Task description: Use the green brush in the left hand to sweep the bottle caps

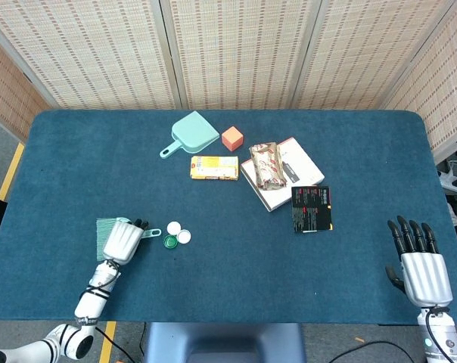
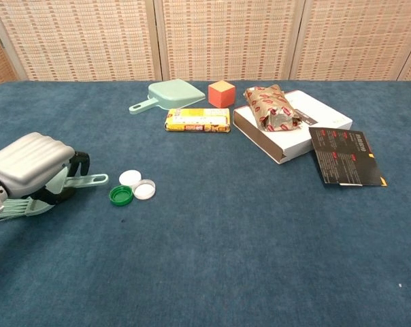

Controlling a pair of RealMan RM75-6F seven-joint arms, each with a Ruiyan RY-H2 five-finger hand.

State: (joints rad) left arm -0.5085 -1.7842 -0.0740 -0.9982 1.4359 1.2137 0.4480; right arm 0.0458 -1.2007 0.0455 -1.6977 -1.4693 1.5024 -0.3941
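Note:
My left hand [image 1: 123,240] [image 2: 30,169] grips the pale green brush [image 1: 105,231] [image 2: 85,182] near the table's front left. Its handle points right toward the caps; the bristles stick out to the left of the hand. Three bottle caps lie just right of the handle tip: a green cap [image 1: 170,242] [image 2: 121,195] and two white caps [image 1: 174,227] [image 2: 130,178], [image 1: 184,237] [image 2: 144,189]. The handle tip is slightly raised and apart from the caps. My right hand [image 1: 419,265] rests open at the front right, fingers apart, holding nothing.
A pale green dustpan [image 1: 192,133] [image 2: 169,94] lies at the back, with an orange cube [image 1: 231,138] [image 2: 221,93] and a yellow packet [image 1: 214,167] [image 2: 198,120] beside it. A white book [image 1: 285,175] [image 2: 292,127] carries a wrapped snack [image 1: 267,165]; a black leaflet [image 1: 312,209] [image 2: 347,165] lies nearby.

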